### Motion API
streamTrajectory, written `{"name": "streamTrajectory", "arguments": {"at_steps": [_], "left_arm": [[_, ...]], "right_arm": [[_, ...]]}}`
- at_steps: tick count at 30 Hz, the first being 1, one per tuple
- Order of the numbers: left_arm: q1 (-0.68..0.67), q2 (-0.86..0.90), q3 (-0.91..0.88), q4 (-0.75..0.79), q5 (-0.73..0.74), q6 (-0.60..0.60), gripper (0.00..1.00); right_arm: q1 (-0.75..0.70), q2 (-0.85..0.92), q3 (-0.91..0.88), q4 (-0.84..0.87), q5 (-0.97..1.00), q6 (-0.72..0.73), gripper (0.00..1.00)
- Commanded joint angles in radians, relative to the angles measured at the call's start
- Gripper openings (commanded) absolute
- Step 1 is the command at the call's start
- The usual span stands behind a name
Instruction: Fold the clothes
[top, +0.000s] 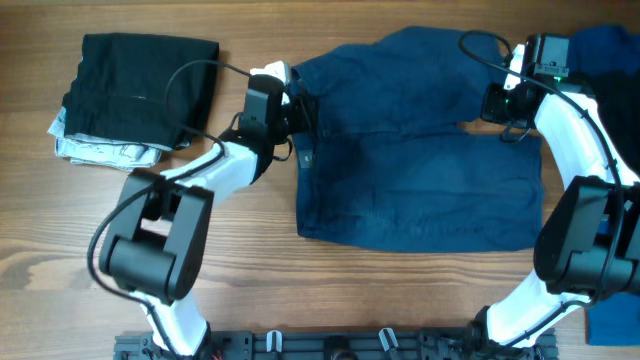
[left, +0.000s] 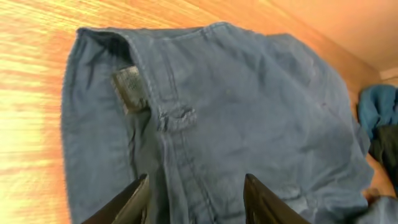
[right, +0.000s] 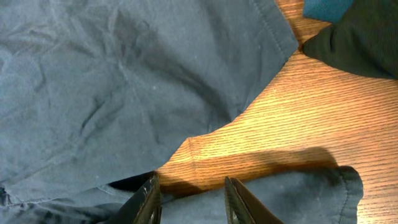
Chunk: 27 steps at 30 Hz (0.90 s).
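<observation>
Dark navy denim trousers (top: 420, 170), spread out, centre frame; left hand (left: 196, 180) parted partway over waistband edge, right hand (right: 191, 180) narrowly parted at hem; bare wooden desk (top: 330, 290) below.

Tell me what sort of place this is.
Probably a robot lab bench for laundry folding: wooden table, left arm and right arm mounted at its edge, navy trousers spread out, a folded stack.

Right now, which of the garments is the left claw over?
The dark navy trousers mid-table: the left claw is over their waistband end. The black garment, stacked on a pale patterned one, lies apart at the far left.
</observation>
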Motion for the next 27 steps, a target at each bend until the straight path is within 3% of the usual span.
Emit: {"name": "streamTrajectory", "arguments": {"at_steps": [1, 8, 27], "left_arm": [[-0.005, 0.073, 0.003, 0.061, -0.002, -0.005, 0.45], [-0.009, 0.145, 0.003, 0.133, -0.002, -0.031, 0.43], [-0.052, 0.185, 0.003, 0.102, -0.029, -0.048, 0.42]], "right_arm": [[0.002, -0.005, -0.002, 0.002, -0.016, 0.014, 0.34], [0.002, -0.005, -0.002, 0.003, -0.016, 0.014, 0.34], [0.002, -0.005, -0.002, -0.001, -0.016, 0.014, 0.33]]}}
